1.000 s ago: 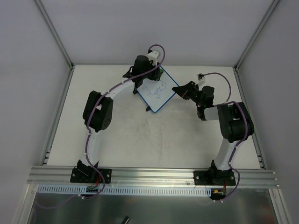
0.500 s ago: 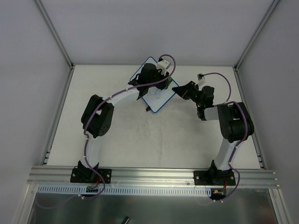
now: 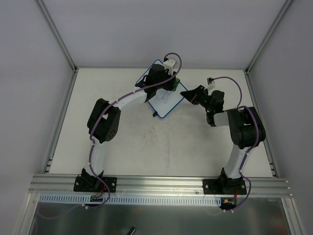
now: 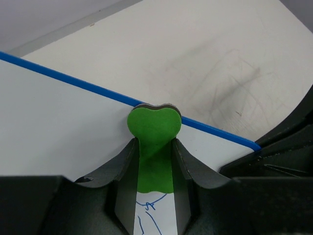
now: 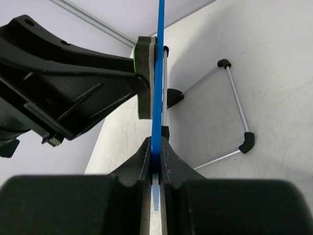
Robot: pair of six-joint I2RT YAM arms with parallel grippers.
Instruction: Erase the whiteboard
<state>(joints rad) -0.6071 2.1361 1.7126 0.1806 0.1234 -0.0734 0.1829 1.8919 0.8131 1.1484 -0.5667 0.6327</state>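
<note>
The whiteboard (image 3: pixel 164 104) is white with a blue rim and stands tilted at the far middle of the table. A blue line drawing (image 3: pixel 165 98) shows on it. My left gripper (image 3: pixel 169 81) is shut on a green eraser (image 4: pixel 154 131) and presses it on the board (image 4: pixel 58 132) near its blue rim, just above the blue lines (image 4: pixel 148 215). My right gripper (image 3: pixel 188 93) is shut on the board's right corner. In the right wrist view the rim (image 5: pixel 158 73) runs edge-on between my gripper's (image 5: pixel 156 152) jaws, with the eraser (image 5: pixel 144 81) against the board's face.
The board's wire stand with black feet (image 5: pixel 235 105) rests on the table behind it. The left arm (image 3: pixel 105 120) arches over the table's left half. Grey walls and a metal frame (image 3: pixel 61 117) bound the table.
My left gripper has swept the eraser across the board along its upper right edge toward its right corner. Less of the drawing shows now. The right gripper has kept its hold.
</note>
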